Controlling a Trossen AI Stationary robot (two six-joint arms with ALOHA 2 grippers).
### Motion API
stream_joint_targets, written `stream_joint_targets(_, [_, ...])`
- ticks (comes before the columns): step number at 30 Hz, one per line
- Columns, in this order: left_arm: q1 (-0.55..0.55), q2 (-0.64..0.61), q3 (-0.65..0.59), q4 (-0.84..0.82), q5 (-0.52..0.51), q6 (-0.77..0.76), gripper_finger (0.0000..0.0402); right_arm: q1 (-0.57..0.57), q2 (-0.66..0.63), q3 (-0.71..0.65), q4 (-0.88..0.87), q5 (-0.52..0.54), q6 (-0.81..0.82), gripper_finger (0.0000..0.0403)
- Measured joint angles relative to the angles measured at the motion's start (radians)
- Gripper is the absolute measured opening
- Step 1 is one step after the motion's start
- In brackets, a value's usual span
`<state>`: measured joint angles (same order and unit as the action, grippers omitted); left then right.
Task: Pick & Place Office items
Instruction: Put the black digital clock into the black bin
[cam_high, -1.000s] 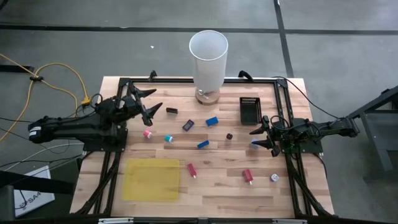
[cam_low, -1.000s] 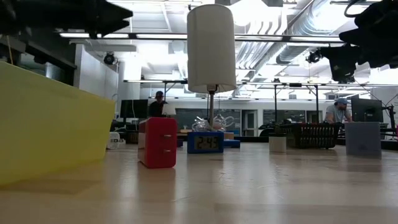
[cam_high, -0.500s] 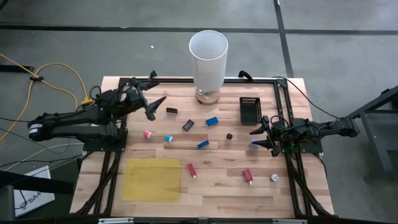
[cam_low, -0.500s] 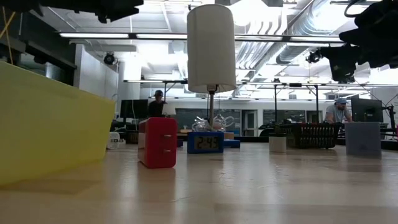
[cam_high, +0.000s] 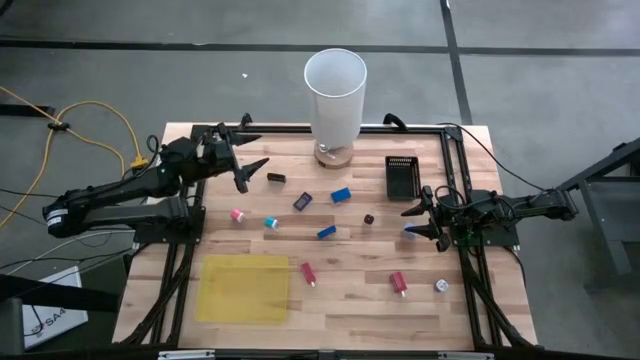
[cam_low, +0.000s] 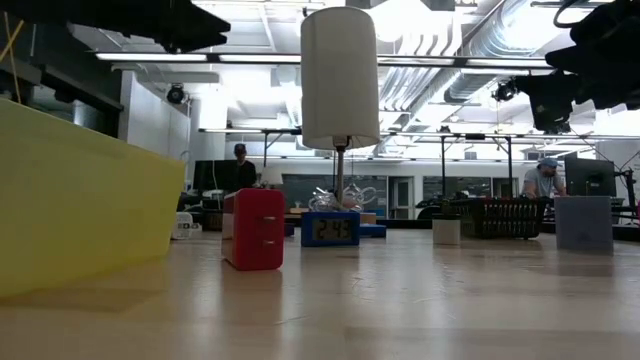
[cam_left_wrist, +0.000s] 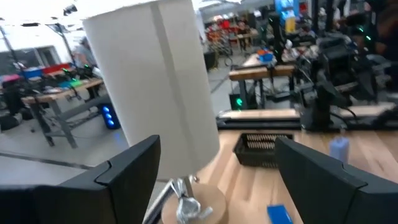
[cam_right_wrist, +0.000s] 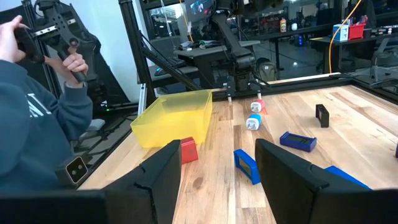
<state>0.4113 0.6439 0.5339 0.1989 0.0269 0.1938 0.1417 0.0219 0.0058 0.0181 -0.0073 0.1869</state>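
Ten-ish office items (cam_high: 329, 231) loose on table (cam_high: 480, 310) | L gripper (cam_high: 251, 162) raised near white cylinder (cam_high: 336, 97), jaws wide, empty | R gripper (cam_high: 420, 222) at right edge, jaws apart, empty

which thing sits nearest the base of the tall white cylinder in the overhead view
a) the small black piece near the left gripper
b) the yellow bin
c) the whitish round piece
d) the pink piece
a: seen from above, the small black piece lies just beside the tall white cylinder, much closer to its base than the other three.
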Motion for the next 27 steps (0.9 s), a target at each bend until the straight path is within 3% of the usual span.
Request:
stream_joint_targets(13, [0.123,0.0,0.0,-0.149,0.144,0.009,0.0308,0.0,0.0,0.0,0.0,0.0,0.0,0.0191])
stream_joint_targets(27, [0.128,0.01,0.0,-0.3,0.161,0.054,0.0308,0.0,0.0,0.0,0.0,0.0,0.0,0.0191])
